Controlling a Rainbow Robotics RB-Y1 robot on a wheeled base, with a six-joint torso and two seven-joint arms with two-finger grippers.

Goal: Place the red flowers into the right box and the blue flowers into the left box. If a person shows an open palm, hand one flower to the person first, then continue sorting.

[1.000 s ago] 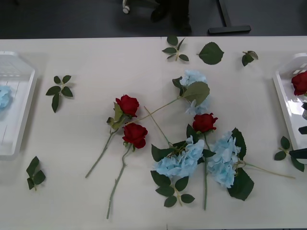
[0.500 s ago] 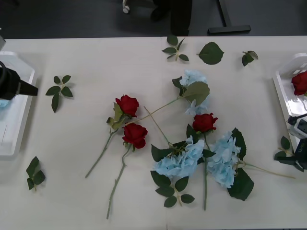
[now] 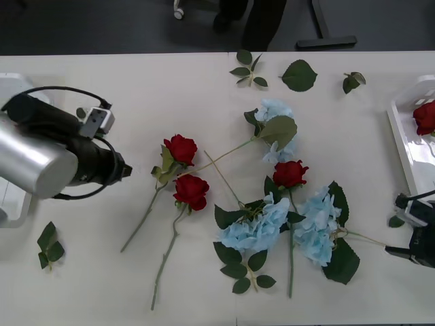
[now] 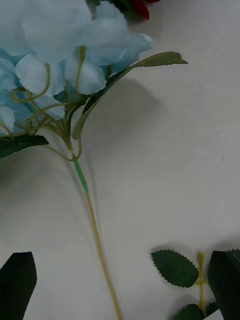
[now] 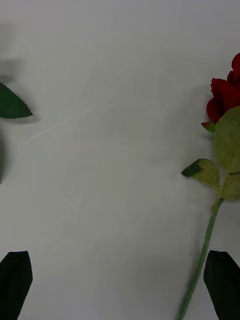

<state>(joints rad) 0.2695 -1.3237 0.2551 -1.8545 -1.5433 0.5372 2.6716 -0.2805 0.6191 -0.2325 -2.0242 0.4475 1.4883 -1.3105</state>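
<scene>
Front view: left arm [image 3: 58, 156] reaches in over the table [image 3: 136, 81] from the left box [image 3: 10, 204] side, its silver forearm angled toward the centre, black wrist end pointing at the two roses [image 3: 185, 170] lying mid-table. Left wrist view: left gripper [image 5: 120, 285] fingers spread wide at both corners, nothing between them; one rose bloom [image 5: 225, 95] and its stem [image 5: 200, 265] lie beside one finger, table bare between. Right gripper [image 3: 414, 234] sits low at the table's right edge, just below the right box [image 3: 401, 136], which holds one red rose [image 3: 425, 117]. Right wrist view: right gripper [image 4: 120, 285] fingers apart, over the thin stem [image 4: 97, 240] of a blue flower [image 4: 50, 45]; not touching it. Three blue flowers [image 3: 285, 210] and a third rose [image 3: 290, 174] lie clustered right of centre. Loose leaf sprigs [image 3: 85, 128] scattered about.
</scene>
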